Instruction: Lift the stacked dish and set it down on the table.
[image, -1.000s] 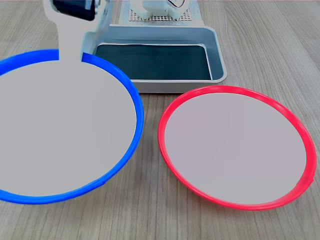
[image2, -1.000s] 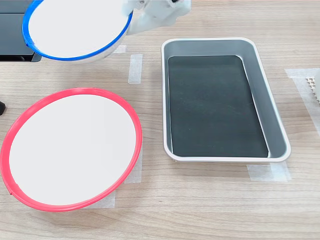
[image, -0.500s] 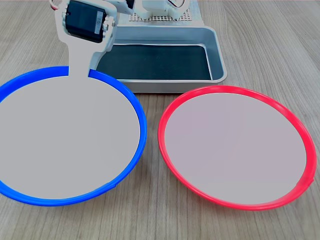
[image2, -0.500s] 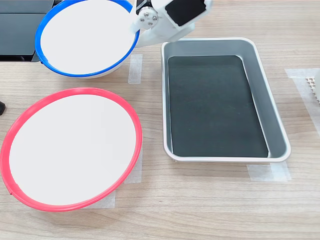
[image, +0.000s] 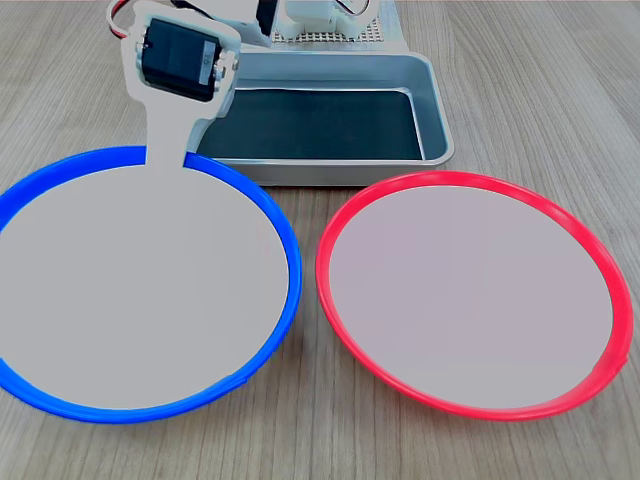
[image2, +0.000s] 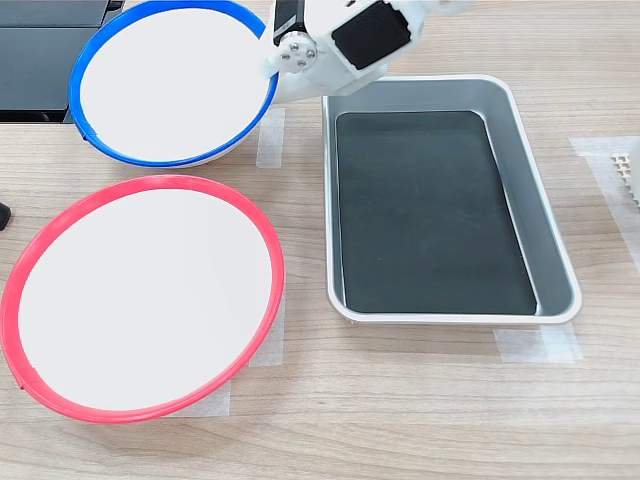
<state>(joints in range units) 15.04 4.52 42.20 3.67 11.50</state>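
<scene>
The white dish with the blue rim (image: 140, 290) lies level and low at the first exterior view's left, beside the red-rimmed plate (image: 470, 290), not on it. My gripper (image: 165, 160) is shut on the dish's far rim, a flat white finger lying over the rim. In the second exterior view the dish (image2: 175, 85) is at the top left, with the gripper (image2: 270, 72) on its right edge. Its pale underside shows just above the wood-grain table (image2: 400, 400). Whether the dish touches the table I cannot tell.
The red-rimmed plate (image2: 145, 300) rests on the table below the dish in the second exterior view. A grey metal tray (image2: 548, 235) with a dark bottom sits to the right. Pale tape strips (image2: 270, 135) mark the tabletop. A dark flat object (image2: 35, 60) lies at the top left.
The gripper has carried the blue-rimmed dish down and towards the tray side. The dish has levelled out and now sits a little lower. The red-rimmed plate and tray have not moved.
</scene>
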